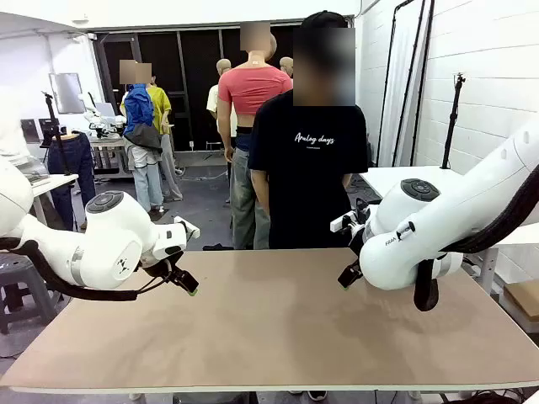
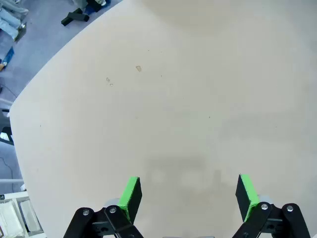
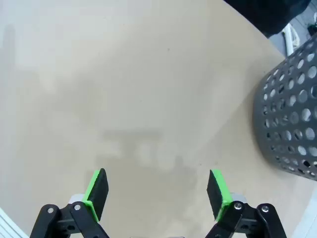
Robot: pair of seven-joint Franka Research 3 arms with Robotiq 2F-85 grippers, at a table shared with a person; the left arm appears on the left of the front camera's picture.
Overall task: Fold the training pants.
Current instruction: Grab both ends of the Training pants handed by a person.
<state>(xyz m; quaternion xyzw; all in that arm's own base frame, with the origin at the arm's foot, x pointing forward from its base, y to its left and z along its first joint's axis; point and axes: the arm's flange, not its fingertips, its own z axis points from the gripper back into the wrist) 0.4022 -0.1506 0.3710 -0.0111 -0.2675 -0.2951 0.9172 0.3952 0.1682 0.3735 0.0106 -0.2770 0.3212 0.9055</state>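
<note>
In the left wrist view, the left gripper (image 2: 188,186) rises from the bottom edge with its two green pads (image 2: 131,197) standing wide apart and nothing between them. Beyond them the bare beige table (image 2: 178,99) runs to the upper part of the frame, with the bluish floor (image 2: 34,39) past its curved edge at upper left.

In the right wrist view, the right gripper (image 3: 157,181) also has its jaws spread wide and holds nothing. The tabletop lies beneath it, and a dark grey perforated basket (image 3: 292,129) stands at the right edge of the frame.

In the front view, the table fills the lower half. The left gripper (image 1: 187,284) hangs just above the table at centre left, and the right gripper (image 1: 347,278) hangs just above it at centre right, the two well apart. Behind the table's far edge, at the frame's centre, a person (image 1: 307,168) in a black T-shirt stands with arms down at the sides. Farther off, other people stand in the upper left.

Where the training pants lie I cannot tell.
</note>
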